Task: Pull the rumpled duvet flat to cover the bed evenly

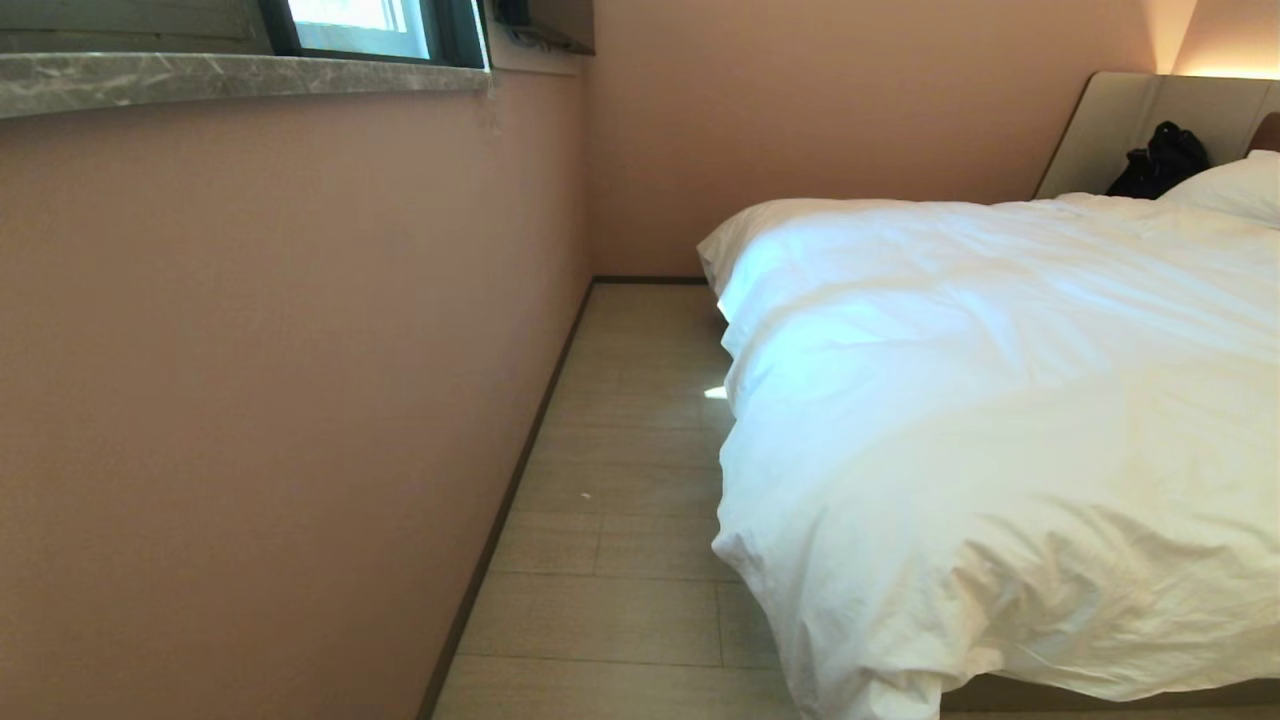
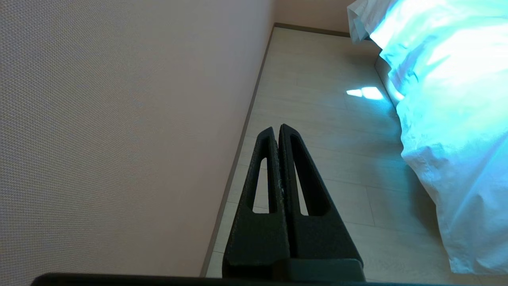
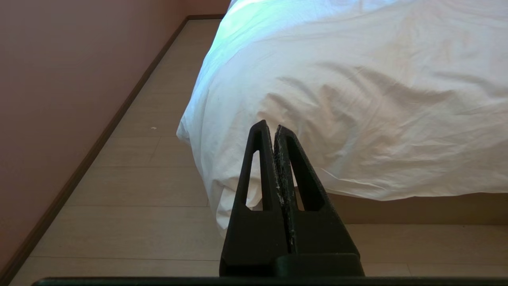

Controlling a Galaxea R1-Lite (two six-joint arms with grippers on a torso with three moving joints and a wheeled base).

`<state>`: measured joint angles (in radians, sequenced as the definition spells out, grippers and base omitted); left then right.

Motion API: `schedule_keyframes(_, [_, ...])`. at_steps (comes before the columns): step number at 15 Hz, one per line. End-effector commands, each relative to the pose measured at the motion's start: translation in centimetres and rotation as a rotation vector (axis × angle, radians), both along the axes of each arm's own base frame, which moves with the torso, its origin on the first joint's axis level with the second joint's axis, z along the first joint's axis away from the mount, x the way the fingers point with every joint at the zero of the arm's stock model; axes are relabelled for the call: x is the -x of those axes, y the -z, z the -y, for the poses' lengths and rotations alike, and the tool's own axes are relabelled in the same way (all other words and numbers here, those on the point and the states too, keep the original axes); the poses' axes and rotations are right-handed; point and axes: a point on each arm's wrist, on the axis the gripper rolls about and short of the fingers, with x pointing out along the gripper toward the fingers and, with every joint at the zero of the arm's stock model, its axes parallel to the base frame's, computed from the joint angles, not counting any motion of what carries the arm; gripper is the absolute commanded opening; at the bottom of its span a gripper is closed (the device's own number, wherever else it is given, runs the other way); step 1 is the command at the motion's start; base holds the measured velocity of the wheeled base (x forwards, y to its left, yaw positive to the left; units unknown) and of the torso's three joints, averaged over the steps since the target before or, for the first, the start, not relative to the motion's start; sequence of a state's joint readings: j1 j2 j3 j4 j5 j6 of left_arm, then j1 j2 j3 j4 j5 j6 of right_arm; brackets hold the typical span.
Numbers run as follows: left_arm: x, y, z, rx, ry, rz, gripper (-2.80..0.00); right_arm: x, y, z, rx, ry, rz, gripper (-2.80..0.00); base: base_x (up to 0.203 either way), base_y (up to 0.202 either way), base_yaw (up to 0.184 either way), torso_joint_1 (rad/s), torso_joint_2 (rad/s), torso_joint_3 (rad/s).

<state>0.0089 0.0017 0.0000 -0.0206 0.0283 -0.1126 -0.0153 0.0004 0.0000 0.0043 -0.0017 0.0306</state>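
Observation:
The puffy white duvet (image 1: 1000,420) lies wrinkled over the bed and droops over its near corner toward the floor. The bed's brown base (image 3: 416,208) shows under the duvet's hem, and its beige headboard (image 1: 1130,130) stands at the far right. My left gripper (image 2: 276,128) is shut and empty, hanging over the floor strip between wall and bed, with the duvet (image 2: 448,119) off to its side. My right gripper (image 3: 268,125) is shut and empty, pointing at the drooping duvet corner (image 3: 317,91) without touching it. Neither arm shows in the head view.
A pink wall (image 1: 250,400) with a marble window sill (image 1: 230,75) runs along the left. A narrow wood floor aisle (image 1: 620,480) lies between wall and bed. A white pillow (image 1: 1235,185) and a black bag (image 1: 1160,160) rest by the headboard.

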Motion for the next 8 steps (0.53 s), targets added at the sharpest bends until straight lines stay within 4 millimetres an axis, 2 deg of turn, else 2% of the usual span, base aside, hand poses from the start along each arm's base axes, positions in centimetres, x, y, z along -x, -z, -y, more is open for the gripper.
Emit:
schedule_keyframes(1, [0.0,-0.01,0.0,0.001,-0.001,0.001,-2.8,0.0,0.0,0.0,0.0,0.0,0.0,-2.8,0.0,0.0,0.0,0.0,0.0,0.0])
schedule_keyframes(8, [0.0,-0.01,0.0,0.001,-0.001,0.001,-2.8,0.0,-0.01,0.0,-0.002,0.001,0.002,-2.8,0.0,0.0,0.0,0.0,0.0,0.0])
